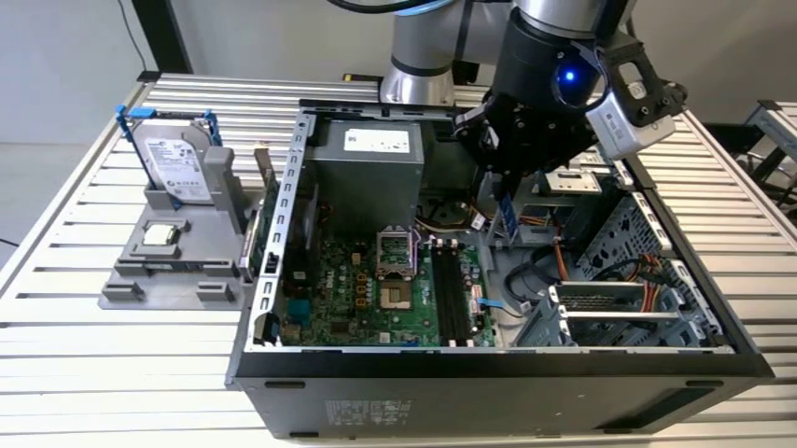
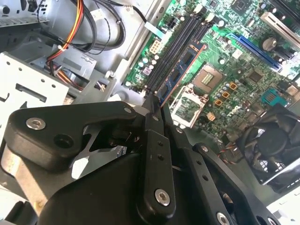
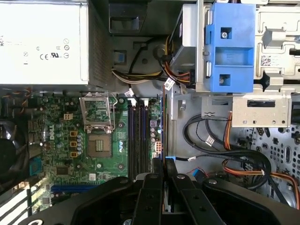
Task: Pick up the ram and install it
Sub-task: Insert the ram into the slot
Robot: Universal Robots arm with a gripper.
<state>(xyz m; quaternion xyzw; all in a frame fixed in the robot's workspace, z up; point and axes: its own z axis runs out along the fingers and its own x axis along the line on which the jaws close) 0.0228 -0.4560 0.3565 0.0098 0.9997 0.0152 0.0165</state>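
Note:
My gripper [image 1: 509, 189] hangs inside the open computer case [image 1: 280, 201], shut on the ram [image 1: 509, 222], a thin blue-green stick held on edge below the fingers. In the second wrist view the ram [image 2: 183, 63] reaches out from the gripper [image 2: 155, 104] over the motherboard, its dark chips showing. The first wrist view has the ram [image 3: 162, 122] edge-on as a thin line running from the gripper [image 3: 164, 165] alongside the black memory slots [image 3: 137, 136]. It is above the board, just to the drive-cage side of the slots [image 1: 451, 291].
A grey power supply [image 1: 368, 168] and the open processor socket [image 1: 392, 252] lie towards the exterior view's left of the slots. The drive cage [image 1: 622, 252] and cables [image 3: 225, 159] crowd the other side. Outside the case, a grey stand [image 1: 174, 271] holds a hard drive [image 1: 174, 159] and a processor chip [image 1: 159, 233].

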